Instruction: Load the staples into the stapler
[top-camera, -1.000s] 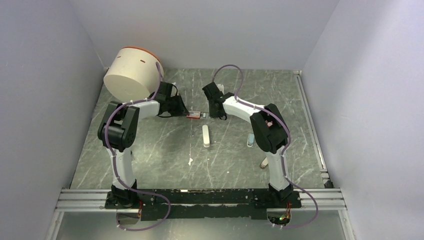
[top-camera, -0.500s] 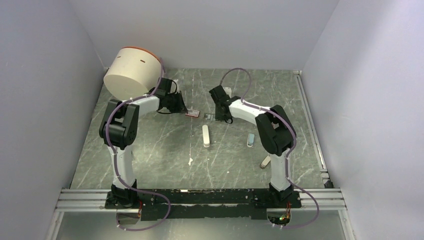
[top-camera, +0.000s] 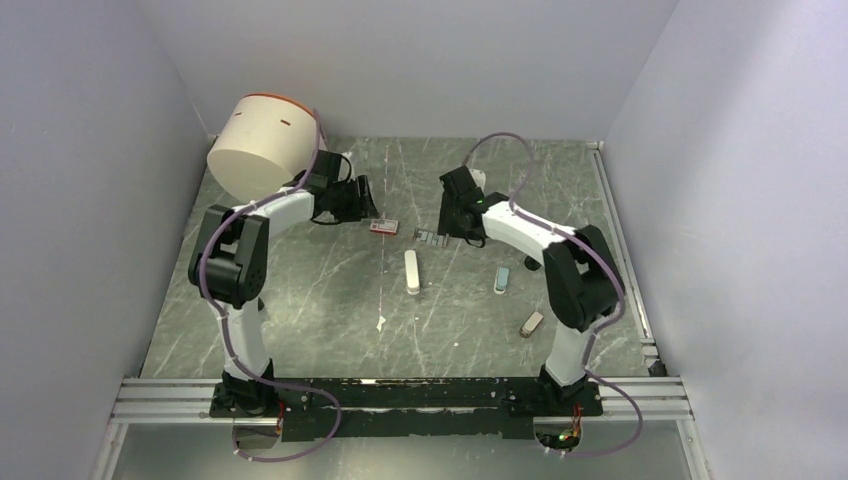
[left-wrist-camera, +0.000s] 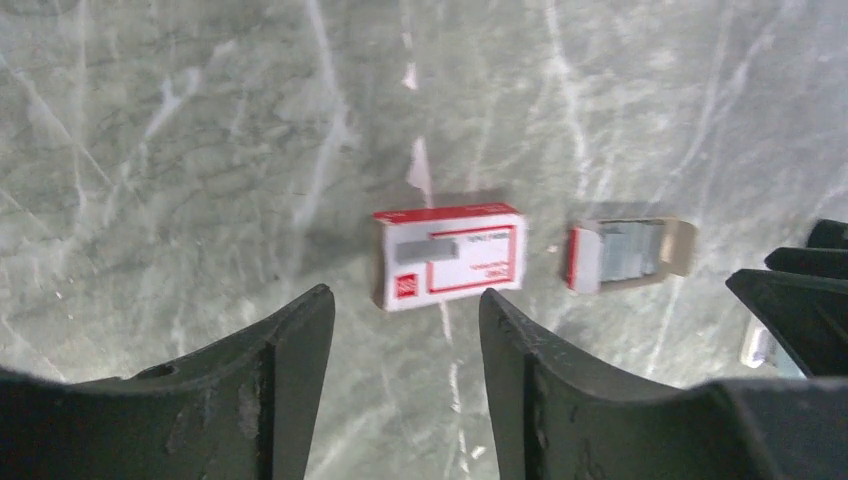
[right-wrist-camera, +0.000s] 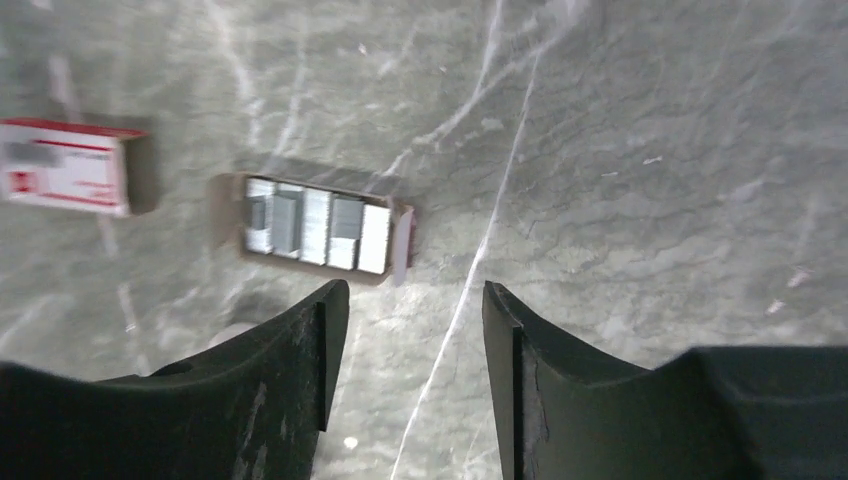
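Note:
The staples come as a red-and-white box sleeve (top-camera: 383, 227) (left-wrist-camera: 450, 256) (right-wrist-camera: 65, 166) lying flat on the table. Its inner cardboard tray of grey staples (top-camera: 429, 237) (left-wrist-camera: 625, 252) (right-wrist-camera: 318, 224) lies just to the sleeve's right, pulled out and apart from it. The white stapler (top-camera: 412, 272) lies lengthwise a little nearer the arms. My left gripper (top-camera: 362, 200) (left-wrist-camera: 405, 300) hangs open just left of the sleeve, holding nothing. My right gripper (top-camera: 452, 222) (right-wrist-camera: 415, 290) stands open beside the tray, with nothing between its jaws.
A large cream cylinder with an orange rim (top-camera: 265, 145) stands at the back left, close to the left arm. A small pale-blue item (top-camera: 502, 279) and a small brownish item (top-camera: 532, 323) lie by the right arm. A white scrap (top-camera: 381, 322) sits near the middle.
Both grippers have opened and drawn back from the box. The sleeve and the tray of staples now lie separate on the table. The right arm has swung right.

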